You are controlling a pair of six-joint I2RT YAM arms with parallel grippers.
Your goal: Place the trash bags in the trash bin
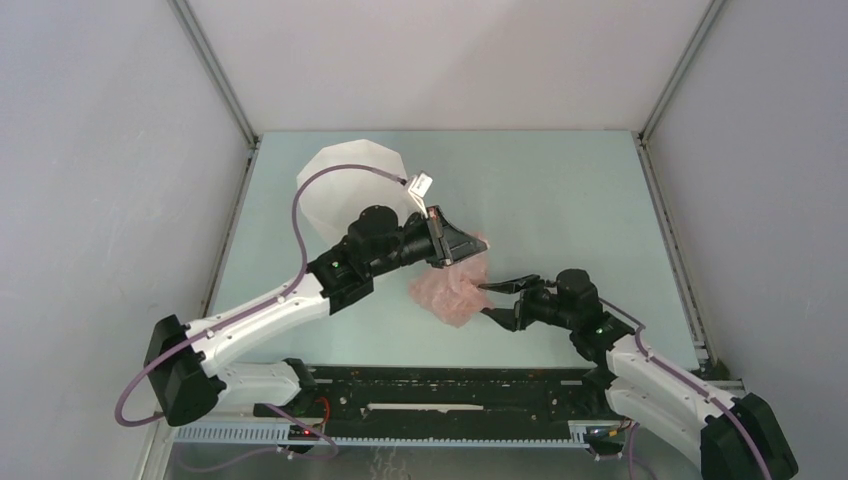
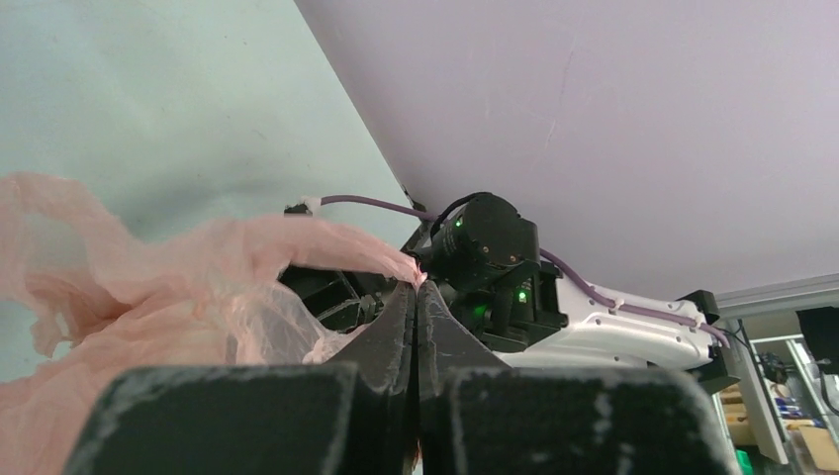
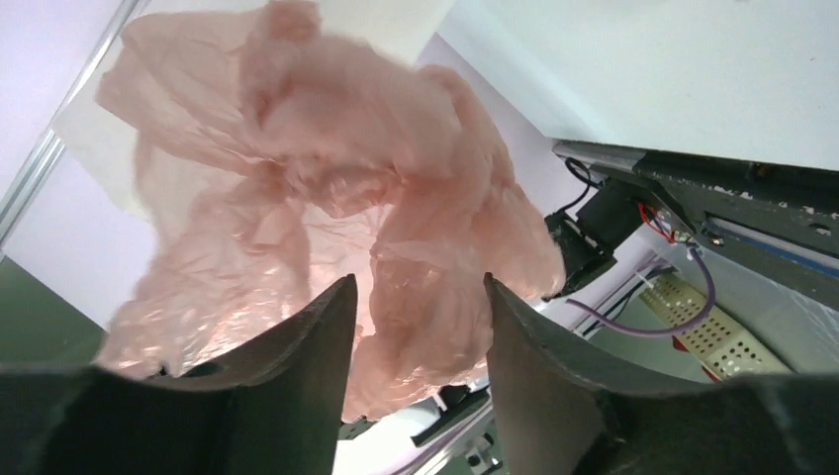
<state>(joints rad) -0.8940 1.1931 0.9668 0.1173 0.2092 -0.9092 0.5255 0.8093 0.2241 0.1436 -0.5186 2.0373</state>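
Observation:
The trash bag (image 1: 455, 292) is a crumpled pale-pink film bundle at mid-table. My left gripper (image 1: 452, 252) is shut on its upper edge; in the left wrist view a pinch of bag (image 2: 198, 282) sits at the closed tips of that gripper (image 2: 418, 287). My right gripper (image 1: 492, 301) is open just right of the bag. In the right wrist view the bag (image 3: 317, 158) hangs just beyond this gripper's (image 3: 420, 289) spread fingers. The white faceted trash bin (image 1: 345, 185) stands behind the left arm at the back left, partly hidden by the arm.
Grey enclosure walls with metal corner posts (image 1: 215, 80) ring the pale-green table (image 1: 570, 200). A black rail (image 1: 440, 400) with cables runs along the near edge between the arm bases. The right arm's wrist (image 2: 490, 252) shows close behind the left gripper's tips.

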